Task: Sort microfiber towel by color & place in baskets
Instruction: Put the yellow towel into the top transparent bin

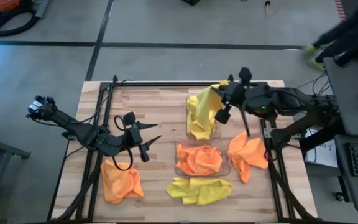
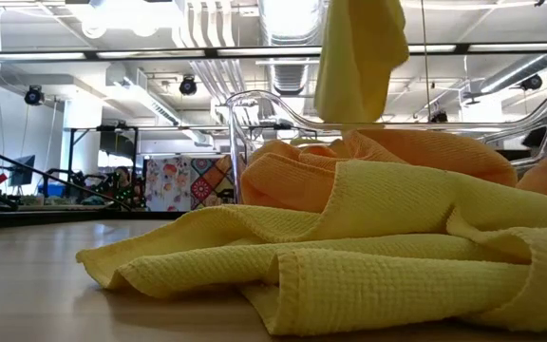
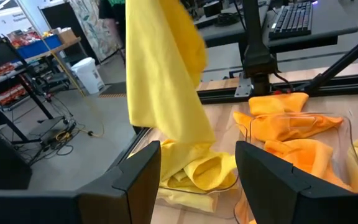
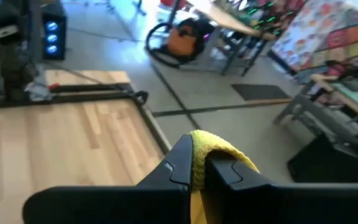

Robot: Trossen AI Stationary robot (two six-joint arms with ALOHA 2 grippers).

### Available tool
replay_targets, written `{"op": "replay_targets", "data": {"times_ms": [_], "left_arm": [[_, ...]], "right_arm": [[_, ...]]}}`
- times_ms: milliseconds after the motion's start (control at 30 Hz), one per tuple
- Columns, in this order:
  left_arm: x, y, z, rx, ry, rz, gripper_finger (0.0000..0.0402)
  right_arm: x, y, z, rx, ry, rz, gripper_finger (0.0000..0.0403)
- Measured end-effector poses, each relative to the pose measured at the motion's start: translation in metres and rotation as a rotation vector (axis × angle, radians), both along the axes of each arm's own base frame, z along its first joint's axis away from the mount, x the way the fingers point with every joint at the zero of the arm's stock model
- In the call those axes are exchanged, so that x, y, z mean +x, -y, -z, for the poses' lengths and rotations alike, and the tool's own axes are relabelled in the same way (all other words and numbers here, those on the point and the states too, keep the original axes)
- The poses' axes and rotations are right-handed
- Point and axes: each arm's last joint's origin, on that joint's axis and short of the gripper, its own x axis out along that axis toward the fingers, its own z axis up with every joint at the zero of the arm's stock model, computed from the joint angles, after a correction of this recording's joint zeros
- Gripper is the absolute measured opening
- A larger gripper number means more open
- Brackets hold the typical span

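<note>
Reaching over the far clear plastic basket (image 1: 204, 116), right gripper (image 1: 224, 93) pinched a bright yellow towel (image 1: 205, 107), which hung into it; left gripper (image 1: 143, 138) sat open.

floor: grey concrete floor (image 1: 166, 56) with dark seam lines | table: light wooden plank tabletop (image 1: 160, 118) in black metal frame | side: grey desk (image 1: 353, 106) with black keyboard (image 1: 357, 158) | corner: orange-black shop vacuum (image 4: 188, 38) | ceiling: white pipes and ducts (image 2: 207, 66), bright tube lights | back: colourful patterned panel (image 2: 174, 182)

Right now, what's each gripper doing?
Left gripper: open, empty, above the table.
Right gripper: closed on a yellow towel hanging over the far basket.
</note>
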Motion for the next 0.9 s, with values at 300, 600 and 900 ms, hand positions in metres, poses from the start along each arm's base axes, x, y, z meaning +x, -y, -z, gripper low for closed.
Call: {"op": "replay_targets", "data": {"times_ms": [300, 600, 900], "left_arm": [[0.0, 0.0, 0.001, -0.019, -0.001, -0.005, 0.0191], [-0.001, 0.0, 0.003, -0.036, -0.005, -0.009, 0.0191], [-0.001, 0.0, 0.004, -0.05, -0.008, -0.014, 0.0191]], "right_arm": [[0.032, 0.015, 0.019, 0.081, -0.064, -0.104, 0.0009], [0.049, 0.023, 0.042, 0.137, -0.057, -0.171, 0.0009], [0.012, 0.038, 0.056, 0.145, 0.062, -0.098, 0.0009]]}}
